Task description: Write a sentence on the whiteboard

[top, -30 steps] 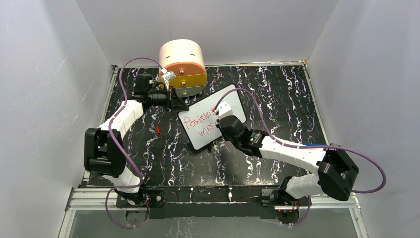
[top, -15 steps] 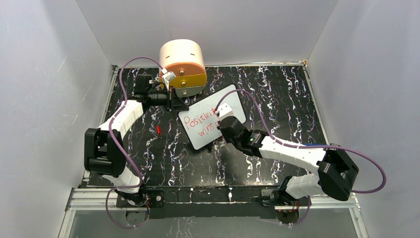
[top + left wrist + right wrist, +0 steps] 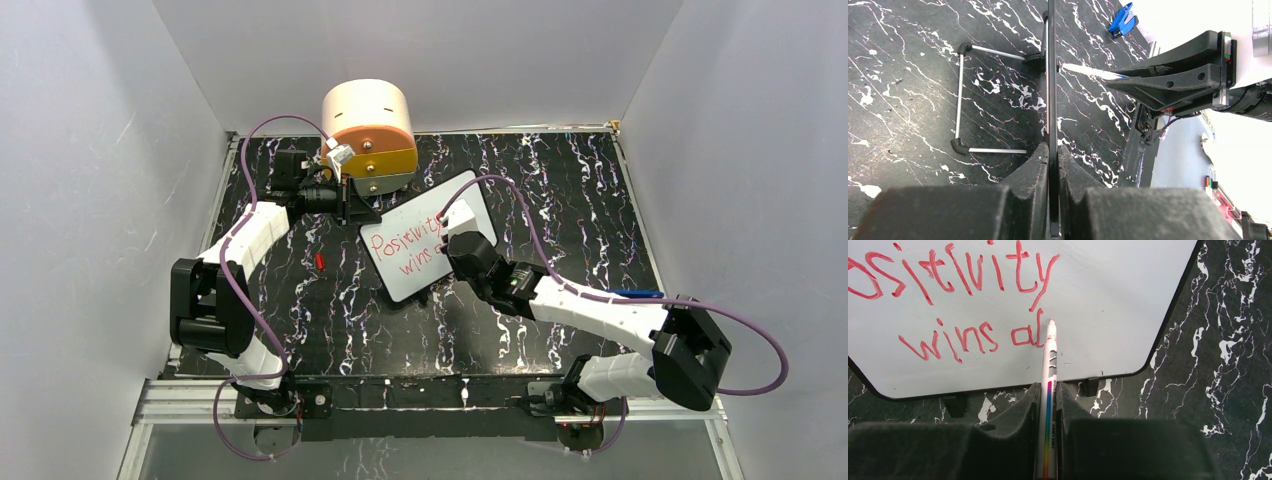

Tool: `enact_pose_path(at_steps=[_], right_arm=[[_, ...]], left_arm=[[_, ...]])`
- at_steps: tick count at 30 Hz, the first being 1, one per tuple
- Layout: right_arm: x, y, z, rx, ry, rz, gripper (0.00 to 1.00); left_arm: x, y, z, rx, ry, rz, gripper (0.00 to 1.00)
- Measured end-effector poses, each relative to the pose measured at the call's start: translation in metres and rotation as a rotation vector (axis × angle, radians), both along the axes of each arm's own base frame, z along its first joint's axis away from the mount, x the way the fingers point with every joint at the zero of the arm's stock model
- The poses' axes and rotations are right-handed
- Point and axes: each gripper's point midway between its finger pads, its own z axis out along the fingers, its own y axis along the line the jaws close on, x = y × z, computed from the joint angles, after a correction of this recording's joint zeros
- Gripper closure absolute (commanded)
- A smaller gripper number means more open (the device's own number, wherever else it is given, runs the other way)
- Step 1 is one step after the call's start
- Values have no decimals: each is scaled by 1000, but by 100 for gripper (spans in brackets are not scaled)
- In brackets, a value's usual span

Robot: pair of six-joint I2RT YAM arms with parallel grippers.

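The whiteboard [image 3: 410,283] stands tilted mid-table on a wire stand. My left gripper [image 3: 358,212] is shut on its upper left edge. In the left wrist view the board's black rim [image 3: 1052,75] runs edge-on between the left gripper's [image 3: 1053,150] fingers. The red sentence [image 3: 405,250] reads "Positivity wins", and in the right wrist view the sentence [image 3: 968,277] continues with "al". My right gripper [image 3: 1048,390] is shut on a white marker [image 3: 1050,355] with a rainbow stripe. Its whitish tip is held just off the board beside the "l". From above, the right gripper [image 3: 452,262] hangs over the board's lower right part.
A round drawer unit [image 3: 368,125] with an orange front stands behind the board at the back. A small red cap [image 3: 320,261] lies on the black marbled table left of the board. A chunky blue and black object lies by the right arm. White walls close three sides.
My right gripper has shifted a little rightward along the lower line with the marker. New red strokes stand after "wins". The left gripper and the board have not moved.
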Motion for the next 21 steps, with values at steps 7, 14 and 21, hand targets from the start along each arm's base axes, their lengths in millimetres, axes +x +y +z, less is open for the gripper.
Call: enact_pose_path(at_steps=[7, 14, 21], right_arm=[[4, 3, 6, 8, -26, 4, 100], [8, 4, 2, 3, -28, 2, 100], [10, 4, -4, -12, -20, -1, 100]], left_arm=[[0, 0, 0, 0, 0, 0, 100], [0, 0, 0, 0, 0, 0, 100], [0, 0, 0, 0, -1, 0, 100]])
